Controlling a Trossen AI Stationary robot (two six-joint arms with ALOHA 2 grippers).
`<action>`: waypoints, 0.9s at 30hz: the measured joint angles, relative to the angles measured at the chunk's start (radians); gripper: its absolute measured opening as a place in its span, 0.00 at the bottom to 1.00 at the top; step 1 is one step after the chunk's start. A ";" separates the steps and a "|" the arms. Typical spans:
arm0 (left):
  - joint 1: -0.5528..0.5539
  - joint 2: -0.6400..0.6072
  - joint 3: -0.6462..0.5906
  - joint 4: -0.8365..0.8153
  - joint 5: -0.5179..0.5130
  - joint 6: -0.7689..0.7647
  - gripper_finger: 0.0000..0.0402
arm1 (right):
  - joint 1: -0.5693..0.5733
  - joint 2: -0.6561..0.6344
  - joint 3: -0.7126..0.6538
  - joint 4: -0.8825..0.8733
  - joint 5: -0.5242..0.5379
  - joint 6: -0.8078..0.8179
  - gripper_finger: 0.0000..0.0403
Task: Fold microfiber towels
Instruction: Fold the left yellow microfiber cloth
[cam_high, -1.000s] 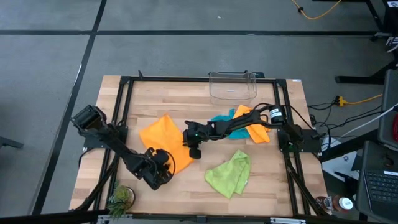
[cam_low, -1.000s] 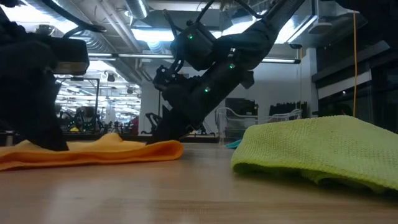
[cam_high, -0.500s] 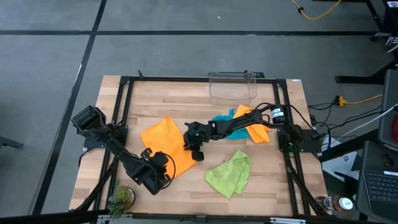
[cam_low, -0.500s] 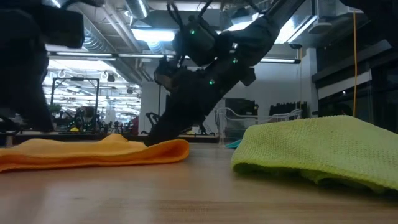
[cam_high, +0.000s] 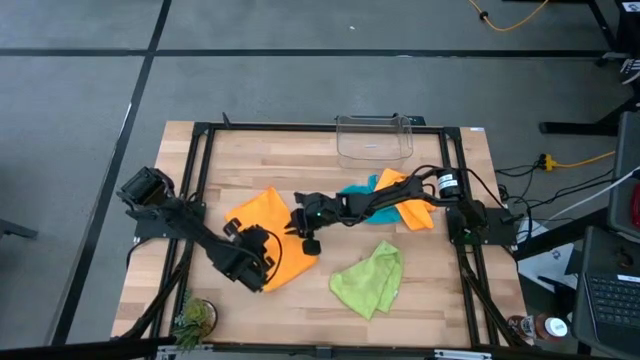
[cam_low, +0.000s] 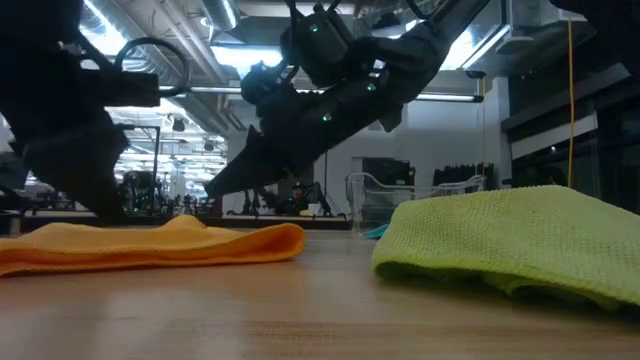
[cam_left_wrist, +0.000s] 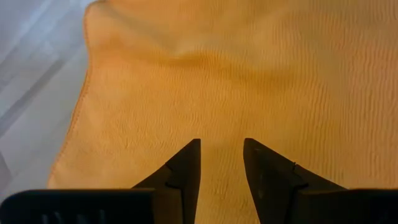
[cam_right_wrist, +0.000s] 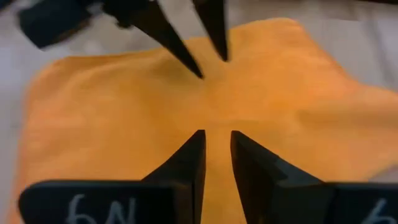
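An orange towel (cam_high: 255, 215) lies spread flat on the wooden table; it also shows in the low view (cam_low: 150, 243). My left gripper (cam_high: 268, 258) is slightly open over the towel's near part, fingers apart above the cloth in the left wrist view (cam_left_wrist: 221, 144). My right gripper (cam_high: 293, 222) hangs above the towel's right side, slightly open (cam_right_wrist: 216, 134) and clear of it in the low view (cam_low: 215, 188). A lime green towel (cam_high: 370, 278) lies crumpled at the near right. A teal towel (cam_high: 360, 190) and a second orange towel (cam_high: 412, 208) lie under my right arm. My left gripper stands low over the orange towel's near part (cam_left_wrist: 217, 112), slanting down from the table's near left. I cannot tell whether its fingertips touch the cloth.
A clear plastic bin (cam_high: 374, 137) stands at the far edge. A small plant (cam_high: 195, 318) sits at the near left corner. A black frame (cam_high: 200, 135) runs around the tabletop. Bare wood shows between the orange and green towels.
My left gripper has moved a little toward the far edge, still over the orange towel's near part. My right gripper has risen from the table at the towel's right end and gone a little toward the far left. The towel's right end has curled up slightly.
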 joint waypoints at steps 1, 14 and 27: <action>-0.001 0.000 -0.002 0.000 0.000 0.001 0.29 | 0.000 0.000 0.000 0.001 0.022 -0.013 0.19; 0.026 0.000 -0.002 0.017 0.000 0.014 0.29 | -0.038 0.068 0.032 0.011 0.019 -0.020 0.19; 0.024 -0.001 -0.003 0.008 0.052 0.016 0.29 | -0.051 0.148 0.190 -0.164 -0.035 0.005 0.19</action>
